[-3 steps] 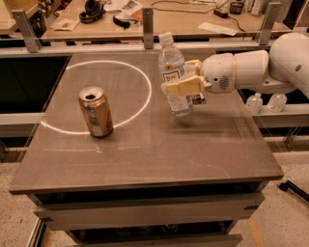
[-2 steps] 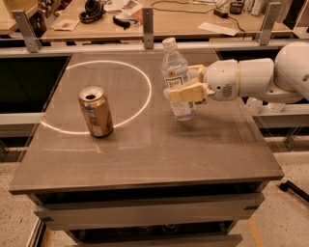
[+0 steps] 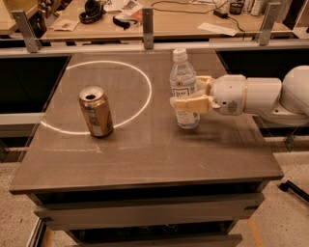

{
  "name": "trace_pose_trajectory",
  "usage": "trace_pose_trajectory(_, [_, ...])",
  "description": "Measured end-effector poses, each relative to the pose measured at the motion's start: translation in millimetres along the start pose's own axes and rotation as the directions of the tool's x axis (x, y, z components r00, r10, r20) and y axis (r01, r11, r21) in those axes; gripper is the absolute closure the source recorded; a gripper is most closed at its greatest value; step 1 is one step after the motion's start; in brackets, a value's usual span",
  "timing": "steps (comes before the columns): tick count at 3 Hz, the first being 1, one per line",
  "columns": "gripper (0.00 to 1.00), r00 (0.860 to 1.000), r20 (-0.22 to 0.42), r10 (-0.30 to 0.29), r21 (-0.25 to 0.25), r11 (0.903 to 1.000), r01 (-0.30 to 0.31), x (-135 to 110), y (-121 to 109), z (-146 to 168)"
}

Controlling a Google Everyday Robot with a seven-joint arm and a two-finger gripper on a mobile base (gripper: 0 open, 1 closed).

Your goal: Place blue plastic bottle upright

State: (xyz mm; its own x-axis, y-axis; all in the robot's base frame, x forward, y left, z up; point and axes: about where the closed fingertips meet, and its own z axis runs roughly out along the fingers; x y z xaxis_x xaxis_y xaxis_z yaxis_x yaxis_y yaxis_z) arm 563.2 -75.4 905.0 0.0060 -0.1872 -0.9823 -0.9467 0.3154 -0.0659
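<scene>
The blue plastic bottle (image 3: 184,89) is clear with a white cap and a pale label. It stands upright right of the table's centre, its base at or just above the tabletop (image 3: 145,149). My gripper (image 3: 189,91) reaches in from the right, and its tan fingers (image 3: 192,104) are closed around the bottle's middle. The white arm (image 3: 260,96) stretches off to the right edge of the view.
A gold-brown soda can (image 3: 96,112) stands upright on the left part of the table, on a white ring of light (image 3: 140,103). A desk (image 3: 159,14) with headphones, papers and cables runs behind the table. Metal posts (image 3: 147,21) stand along the back edge.
My gripper has lowered the bottle and brought it from a slight tilt to upright, moving a little toward the front of the table. The can has not moved.
</scene>
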Motion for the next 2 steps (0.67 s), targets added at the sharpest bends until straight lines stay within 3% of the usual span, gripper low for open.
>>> trace_pose_trajectory(1, [1.0, 0.999, 0.034, -0.001, 0.046, 0.999, -0.001, 10.2, 0.3, -8.4])
trace_pose_trajectory(2, [1.0, 0.999, 0.04, -0.003, 0.061, 0.9981, 0.0, 11.5, 1.0, -11.0])
